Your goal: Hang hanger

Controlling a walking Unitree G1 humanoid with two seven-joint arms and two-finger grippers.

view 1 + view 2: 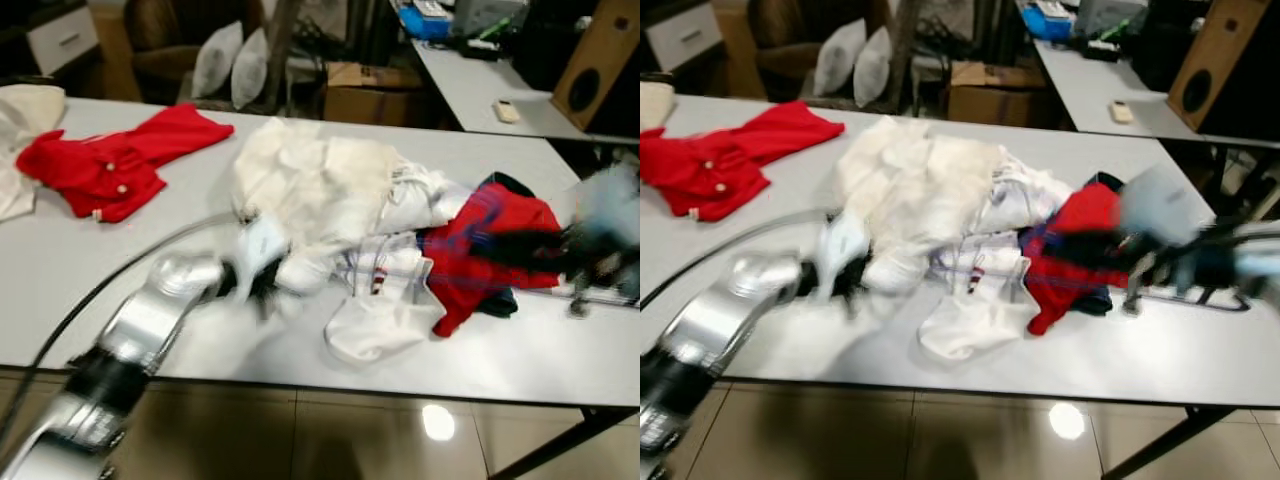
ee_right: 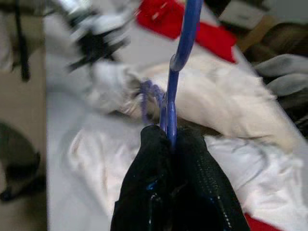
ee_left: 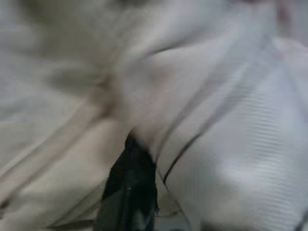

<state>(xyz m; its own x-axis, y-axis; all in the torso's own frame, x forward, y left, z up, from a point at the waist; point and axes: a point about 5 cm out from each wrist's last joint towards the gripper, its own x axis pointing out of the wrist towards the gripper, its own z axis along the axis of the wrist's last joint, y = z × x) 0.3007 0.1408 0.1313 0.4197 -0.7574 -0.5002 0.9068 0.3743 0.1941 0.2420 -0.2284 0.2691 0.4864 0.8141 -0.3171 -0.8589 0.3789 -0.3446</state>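
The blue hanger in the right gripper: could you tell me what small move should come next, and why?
Probably lift the blue hanger clear of the clothes pile. The right gripper is shut on it, just above the white garments, where its lower part could snag.

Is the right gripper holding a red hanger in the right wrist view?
No: the right gripper is clamped on a blue hanger, whose thin bar rises from between the black fingers.

I see a smooth matt table [image 1: 60,260] under soft white cloth [image 1: 320,180] and red cloth [image 1: 110,160], a glossy blue plastic hanger [image 2: 185,33], and shiny tiled floor [image 1: 330,440].
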